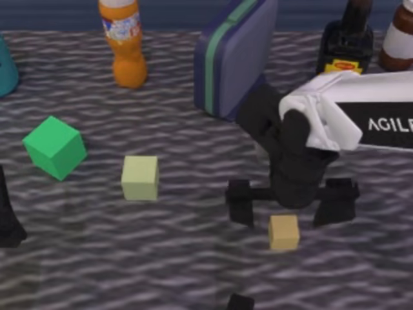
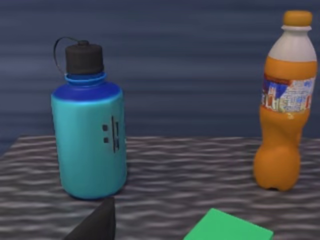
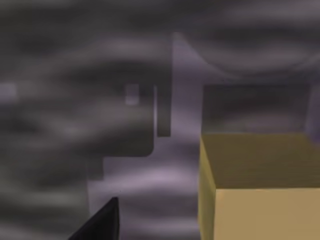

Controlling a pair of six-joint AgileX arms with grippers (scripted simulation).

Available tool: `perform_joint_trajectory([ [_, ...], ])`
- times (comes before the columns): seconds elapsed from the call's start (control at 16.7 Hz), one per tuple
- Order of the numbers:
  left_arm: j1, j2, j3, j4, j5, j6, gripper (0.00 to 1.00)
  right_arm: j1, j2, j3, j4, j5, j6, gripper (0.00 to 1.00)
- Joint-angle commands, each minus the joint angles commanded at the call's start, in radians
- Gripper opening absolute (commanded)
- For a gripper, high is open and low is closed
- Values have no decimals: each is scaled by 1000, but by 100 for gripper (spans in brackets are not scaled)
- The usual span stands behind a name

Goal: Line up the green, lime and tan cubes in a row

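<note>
Fingers [image 1: 240, 201] of the right gripper [image 1: 290, 203] are spread wide apart, and nothing is pinched between them. The gripper is held low over the table [image 1: 193, 258], right of the middle. The tan cube [image 1: 284, 232] is seen just below the gripper in the top view, a little nearer the front edge than the gap between the fingers. In the right wrist view the tan cube [image 3: 260, 187] is shown very close, sitting on the table.

The lime cube [image 1: 140, 177] is placed well to the left of the tan one. The green cube [image 1: 55, 146] is set farther left still, turned a bit at an angle. The three cubes are kept apart from each other.

A small black block [image 1: 239, 302] is seen at the front edge. A blue case [image 1: 232, 55] is stood behind the gripper, an orange bottle [image 1: 124, 42] is stood at the back left, and a dark bottle [image 1: 345, 42] is stood at the back right.

The left gripper [image 1: 8, 219] is parked at the left edge, and whether it is spread or pressed together cannot be told. A blue flask [image 2: 89, 130] is shown in its wrist view.
</note>
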Motion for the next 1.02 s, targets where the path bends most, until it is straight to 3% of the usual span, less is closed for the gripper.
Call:
perform_joint_trajectory([
  [0.42, 0, 0, 0, 0, 0, 0, 100, 8, -88, 119, -211, 0, 1, 100],
  [0.78, -10, 30, 30, -21, 2, -7, 100, 9, -114, 91, -192, -2, -11, 100],
  [1.02, -57, 218, 208, -137, 5, -48, 100, 22, -295, -58, -91, -8, -78, 100],
])
